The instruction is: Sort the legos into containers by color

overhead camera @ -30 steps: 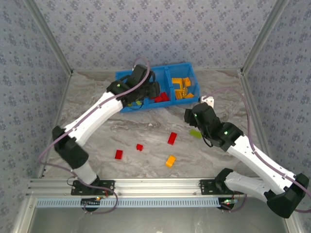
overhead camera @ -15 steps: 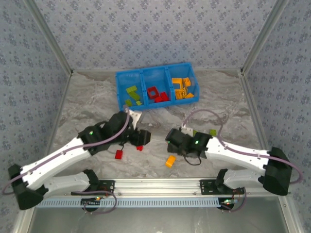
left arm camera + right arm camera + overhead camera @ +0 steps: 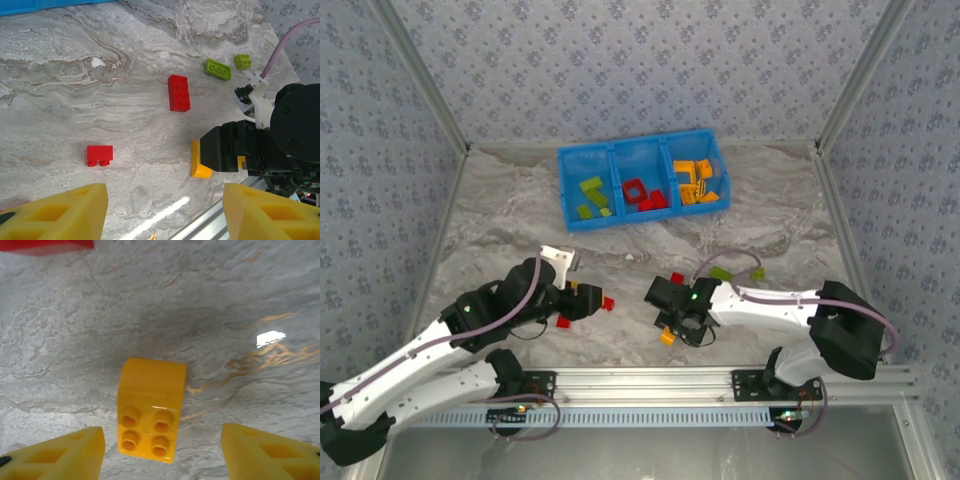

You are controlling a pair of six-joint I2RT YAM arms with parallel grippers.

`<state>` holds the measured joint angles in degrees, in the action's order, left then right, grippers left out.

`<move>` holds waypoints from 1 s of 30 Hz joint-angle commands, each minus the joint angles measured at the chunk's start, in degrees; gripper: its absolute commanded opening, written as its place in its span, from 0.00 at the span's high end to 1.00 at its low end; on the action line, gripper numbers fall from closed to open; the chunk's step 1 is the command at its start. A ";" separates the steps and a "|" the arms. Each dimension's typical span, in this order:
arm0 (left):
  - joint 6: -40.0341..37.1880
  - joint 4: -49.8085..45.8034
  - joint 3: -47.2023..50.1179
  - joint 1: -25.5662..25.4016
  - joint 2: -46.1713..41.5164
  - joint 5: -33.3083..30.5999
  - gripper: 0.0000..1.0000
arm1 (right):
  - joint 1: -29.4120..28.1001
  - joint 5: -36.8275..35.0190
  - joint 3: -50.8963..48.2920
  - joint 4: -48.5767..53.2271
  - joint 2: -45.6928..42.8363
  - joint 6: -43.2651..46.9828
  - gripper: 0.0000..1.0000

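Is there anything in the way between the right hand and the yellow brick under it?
No, nothing visible. The yellow brick lies alone on the bare table, right between the open fingers of the right hand.

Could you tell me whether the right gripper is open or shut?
Open: the right gripper has its fingers wide apart, the orange-yellow brick lying untouched on the table between them.

bin point(image 3: 563, 185) blue | legos point(image 3: 150, 410) red, lime, orange-yellow | table point(image 3: 770, 210) grey marbled | walls point(image 3: 620, 60) blue-grey floral
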<state>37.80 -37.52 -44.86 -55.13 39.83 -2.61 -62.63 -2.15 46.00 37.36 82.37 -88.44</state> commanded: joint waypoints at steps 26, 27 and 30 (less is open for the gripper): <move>-3.01 13.81 -13.13 -0.19 16.33 1.55 0.38 | 20.54 -17.95 21.77 14.13 -2.56 33.30 0.74; -3.49 15.07 -14.60 -0.15 18.22 1.16 0.38 | 22.96 -18.76 25.28 12.37 -1.02 38.17 0.75; -4.18 18.50 -18.41 -0.16 23.41 -0.14 0.38 | 28.29 -22.75 33.52 10.70 6.36 49.57 0.75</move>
<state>35.75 -25.54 -59.02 -55.13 60.27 -1.78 -37.19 -18.06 74.41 47.27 82.85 -55.55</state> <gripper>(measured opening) 0.619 0.310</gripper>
